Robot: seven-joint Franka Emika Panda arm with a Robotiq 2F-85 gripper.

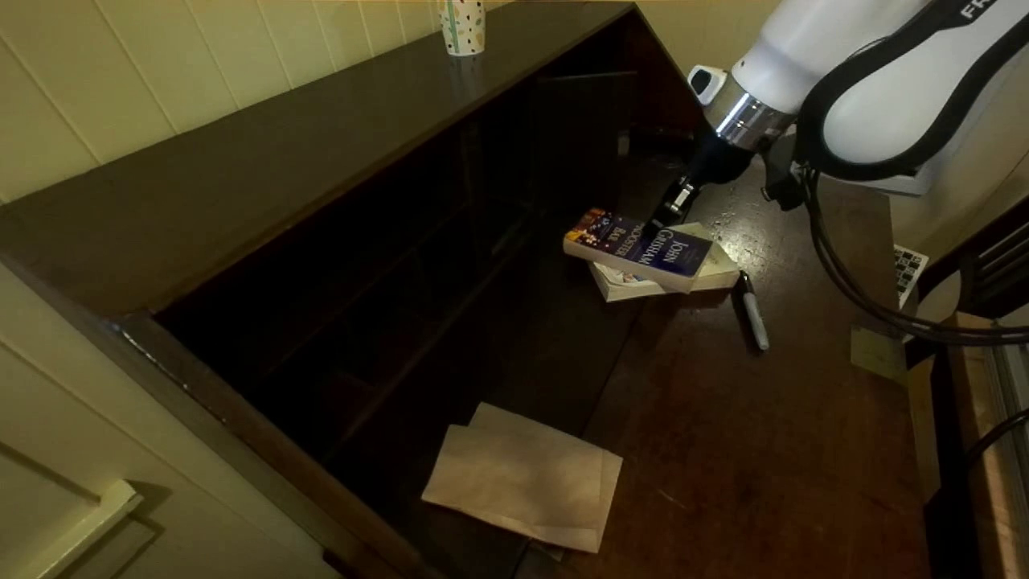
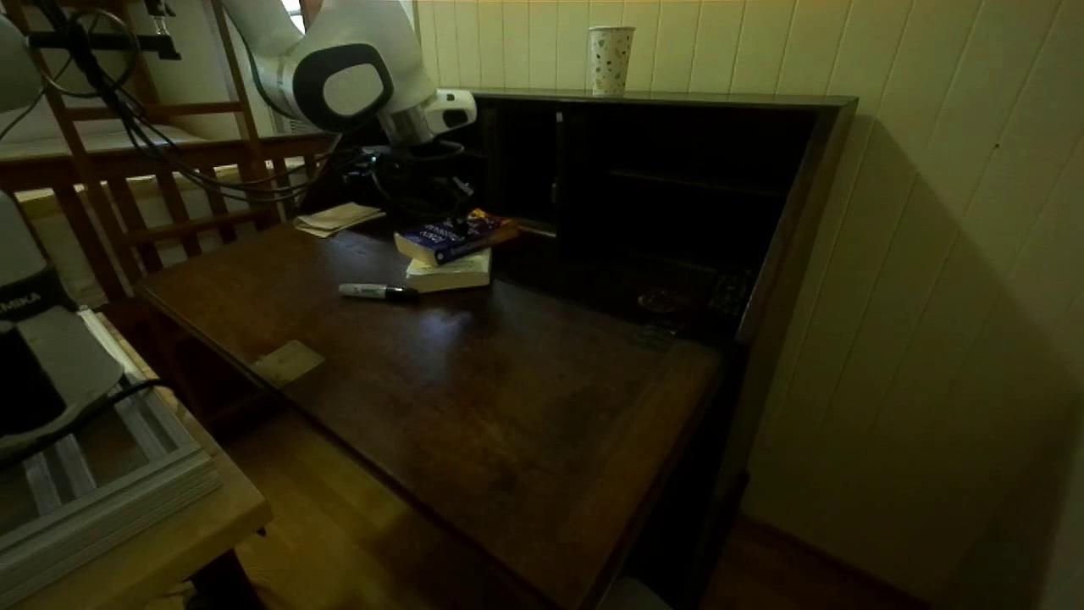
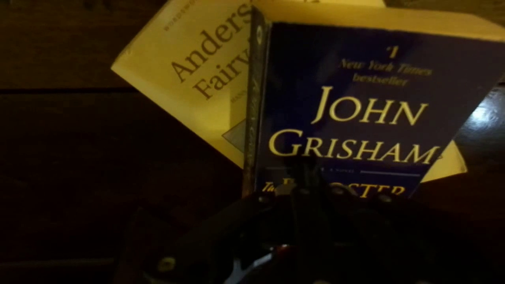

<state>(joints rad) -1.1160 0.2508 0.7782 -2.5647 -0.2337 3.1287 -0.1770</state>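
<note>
End effector (image 1: 653, 228) closed, nothing visibly gripped, tips on or just above the John Grisham paperback (image 3: 351, 114), askew atop the Andersen fairy-tale book (image 3: 197, 86) on the counter (image 1: 748, 450); I'd nudge lightly and level, since it could slip.

white arm (image 1: 812, 48) | black trim (image 1: 811, 125) | silver wrist collar (image 1: 748, 121) | black pincer (image 1: 653, 228) | dark cables (image 1: 957, 334)
</note>
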